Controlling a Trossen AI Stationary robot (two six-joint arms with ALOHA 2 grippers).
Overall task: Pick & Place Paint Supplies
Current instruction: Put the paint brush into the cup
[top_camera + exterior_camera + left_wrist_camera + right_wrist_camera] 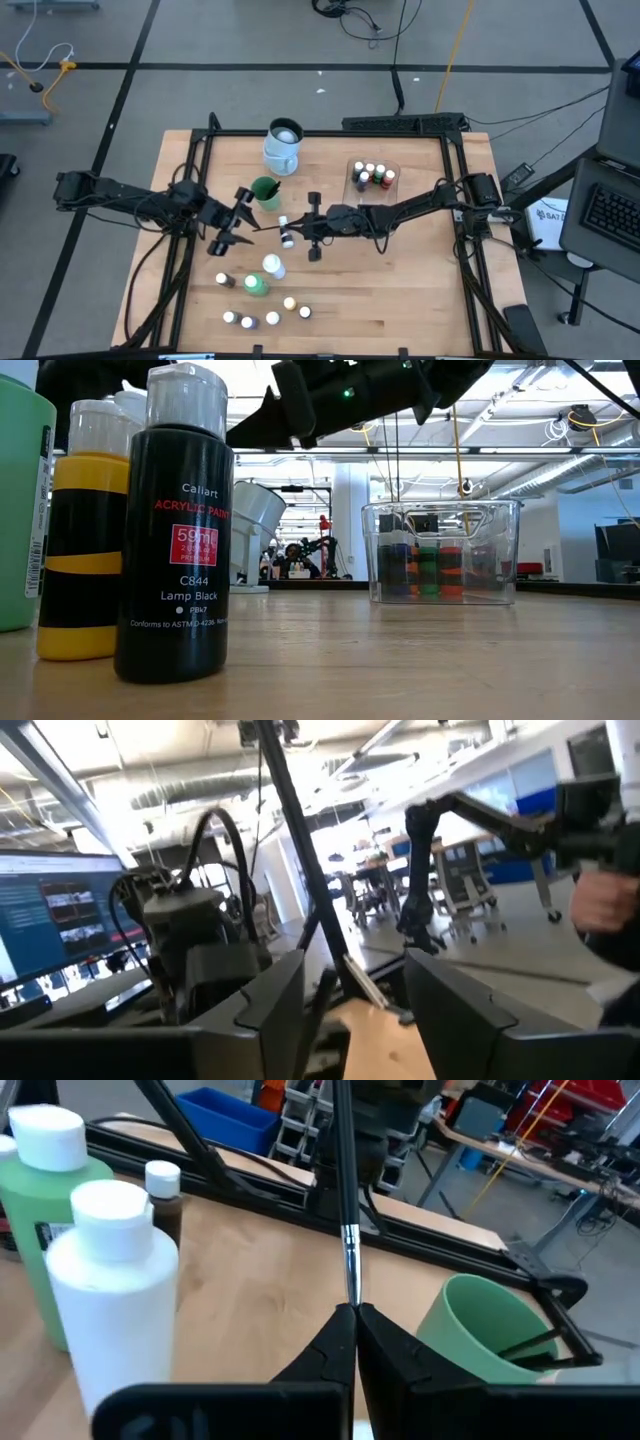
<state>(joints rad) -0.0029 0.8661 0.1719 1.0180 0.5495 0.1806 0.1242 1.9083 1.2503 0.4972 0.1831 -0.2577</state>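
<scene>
My right gripper [298, 226] hovers over the table's middle, shut on a thin dark-handled brush [345, 1190]. The brush's handle [300, 870] reaches toward the table's left and passes between the fingers of my left gripper [235, 222]. That gripper is open, one finger on each side of the handle, with a gap showing. A green cup [266, 192] just beyond holds more brushes. Small white-capped bottles [262, 305], a larger green bottle [256, 285] and a white bottle [272, 265] stand on their bases on the table's near part. My right gripper pinches the brush's tip end [352, 1302], just past its silver ferrule, between the free ends of its two shut fingers. The fingers lie along the brush, coming roughly level from the table's right. The brush sticks straight out beyond them, lifted clear of the table.
A clear tub [372, 178] holding several bottles stands at the far right, and a white-and-pale-blue mug [283, 145] at the far edge. One small bottle [287, 237] lies on its side under my right gripper. A black bottle [175, 530] and a yellow one [85, 530] stand close to the low camera.
</scene>
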